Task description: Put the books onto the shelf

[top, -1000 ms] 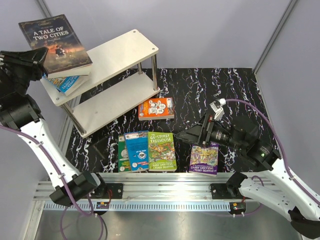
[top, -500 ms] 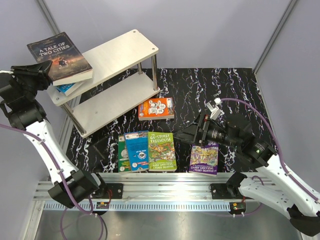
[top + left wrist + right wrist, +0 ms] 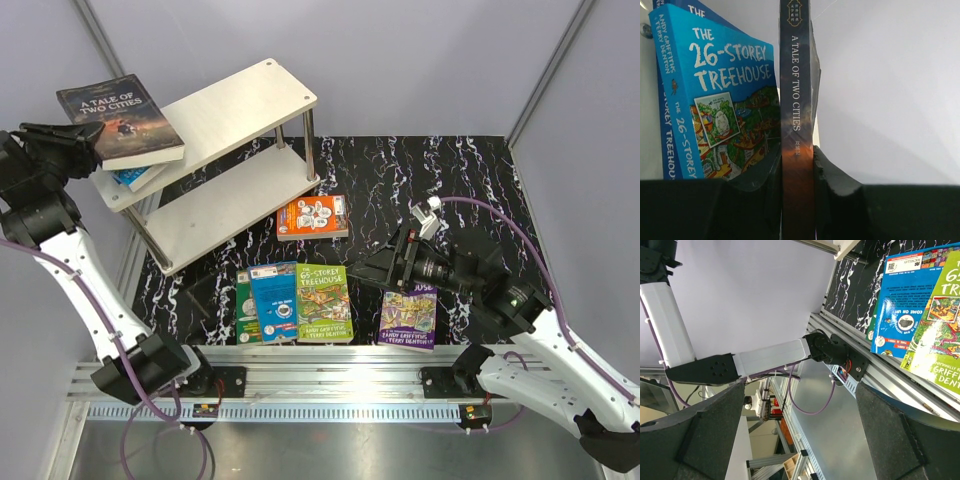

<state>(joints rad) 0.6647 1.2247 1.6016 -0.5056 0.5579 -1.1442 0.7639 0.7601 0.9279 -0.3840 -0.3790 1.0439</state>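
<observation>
At the shelf's [image 3: 230,100] left end, the left pincer [image 3: 797,159] is clenched on the dark book [image 3: 796,100] by its spine, above a blue book [image 3: 715,110]. It looks a light, bendy paperback, best held near the spine. Right of the shelf, the right pincer [image 3: 800,405] gapes empty over loose books [image 3: 323,302] on the surface [image 3: 450,170].

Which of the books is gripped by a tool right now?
The dark A Tale of Two Cities, pinched by its spine in the shut left tool at the left end of the shelf; no other is gripped.
</observation>
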